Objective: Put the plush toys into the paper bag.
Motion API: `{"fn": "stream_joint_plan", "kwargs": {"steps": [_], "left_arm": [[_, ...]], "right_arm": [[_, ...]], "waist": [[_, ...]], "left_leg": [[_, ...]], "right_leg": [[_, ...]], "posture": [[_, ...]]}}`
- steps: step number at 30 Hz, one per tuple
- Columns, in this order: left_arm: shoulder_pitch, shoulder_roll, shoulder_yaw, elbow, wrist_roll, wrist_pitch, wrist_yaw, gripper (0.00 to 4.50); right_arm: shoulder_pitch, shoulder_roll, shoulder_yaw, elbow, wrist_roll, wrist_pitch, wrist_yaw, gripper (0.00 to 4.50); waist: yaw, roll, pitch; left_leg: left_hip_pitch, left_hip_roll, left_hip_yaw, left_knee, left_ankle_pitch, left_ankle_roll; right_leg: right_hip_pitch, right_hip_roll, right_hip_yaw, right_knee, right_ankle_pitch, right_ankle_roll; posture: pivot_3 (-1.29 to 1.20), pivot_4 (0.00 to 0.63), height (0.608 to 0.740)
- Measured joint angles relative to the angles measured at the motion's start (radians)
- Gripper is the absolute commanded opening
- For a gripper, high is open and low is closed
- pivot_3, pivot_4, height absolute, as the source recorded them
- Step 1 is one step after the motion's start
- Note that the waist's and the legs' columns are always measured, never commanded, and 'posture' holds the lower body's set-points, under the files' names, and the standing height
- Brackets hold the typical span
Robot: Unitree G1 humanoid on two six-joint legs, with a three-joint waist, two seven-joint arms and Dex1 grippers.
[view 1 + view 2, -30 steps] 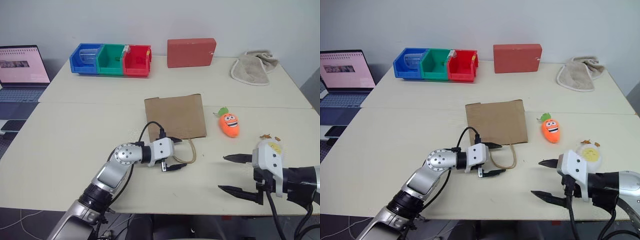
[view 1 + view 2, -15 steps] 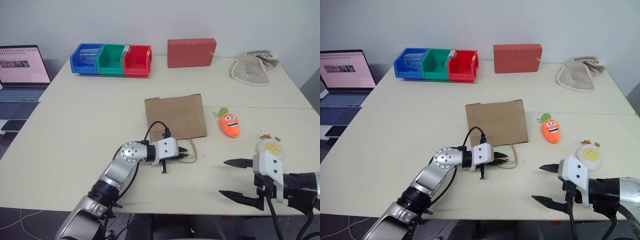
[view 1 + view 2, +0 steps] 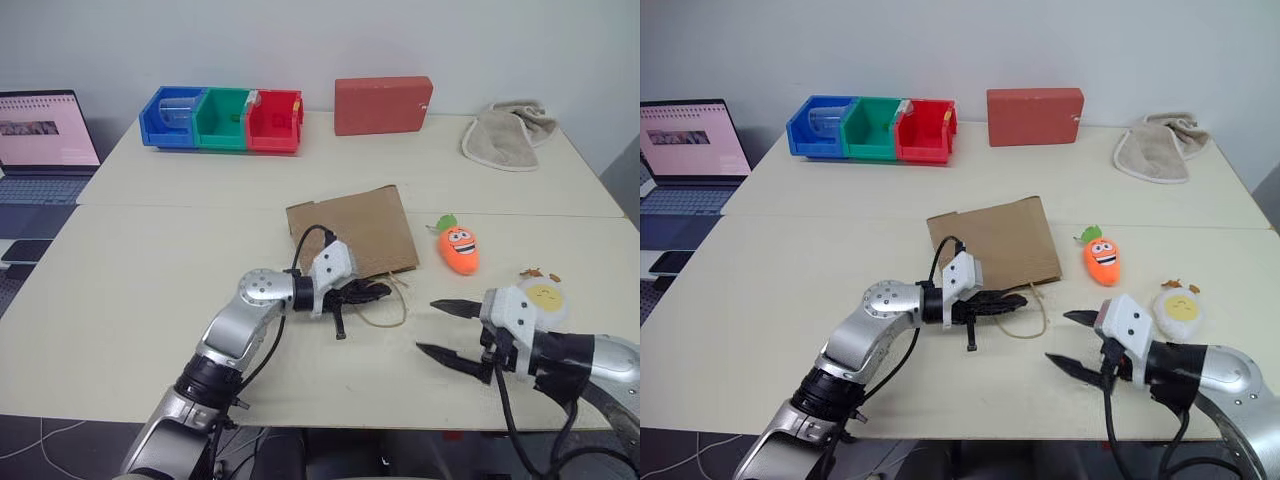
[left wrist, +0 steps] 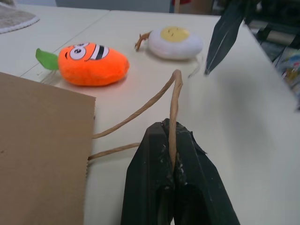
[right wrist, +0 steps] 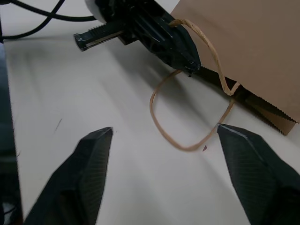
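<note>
Left end effector (image 3: 375,292) has its two black fingers pressed together on one twisted handle (image 4: 174,101) of the paper bag (image 3: 352,232) — the loop runs up between the closed fingers in the left wrist view. Right end effector (image 3: 438,328) hovers over the near right part of the desk (image 3: 120,300) with its two fingers spread and nothing between them, pointing toward the bag's second handle (image 5: 180,136), which lies as a loose loop on the desk surface.

Counted: one paper bag with two handles, two plush toys, three joined bins, one red box, one towel, one laptop. The bag lies flat near the middle of the desk. The carrot (image 3: 458,245) lies just to the right of the bag, apart from it; the fried egg (image 3: 545,298) lies nearer the right edge, close beside the right arm. The bins (image 3: 222,118) — blue, green, red — sit at the far left, the red box (image 3: 383,104) at the far middle, the towel (image 3: 508,133) at the far right, the laptop (image 3: 45,135) off the left edge.

Compared with a second ago, the left fingers, then spread around the handles, are now shut on one, the bag has turned slightly with its near edge lifted, and the right end effector has come in toward the bag, its fingers closer together.
</note>
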Motion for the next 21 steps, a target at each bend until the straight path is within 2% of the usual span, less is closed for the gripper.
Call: {"fn": "stream_joint_plan", "kwargs": {"steps": [6, 7, 21], "left_arm": [[-0.043, -0.025, 0.073, -0.016, -0.113, 0.151, 0.044, 0.0], [-0.047, -0.026, 0.086, -0.017, -0.13, 0.171, 0.049, 0.0], [-0.076, -0.042, 0.146, -0.044, -0.271, 0.316, 0.109, 0.0]], "right_arm": [[-0.102, 0.127, 0.138, 0.074, -0.088, -0.016, -0.098, 0.23], [-0.127, 0.163, 0.157, 0.099, -0.114, -0.024, -0.123, 0.02], [-0.285, 0.455, 0.356, 0.469, -0.424, -0.283, -0.341, 0.02]], "waist": [[-0.001, 0.0, 0.0], [-0.003, 0.0, 0.0], [-0.003, 0.0, 0.0]], "left_leg": [[0.0, 0.0, -0.001, 0.0, 0.0, 0.0], [0.0, 0.001, -0.001, 0.0, 0.0, 0.0], [0.0, 0.001, -0.002, -0.001, 0.0, 0.0]], "right_leg": [[0.0, 0.001, 0.0, 0.0, 0.0, 0.0], [0.0, 0.002, 0.0, 0.0, 0.0, 0.0], [0.0, 0.003, 0.0, 0.001, 0.0, 0.0]], "posture": [[0.0, 0.15, 0.74], [0.0, 0.15, 0.74], [0.0, 0.15, 0.74]]}}
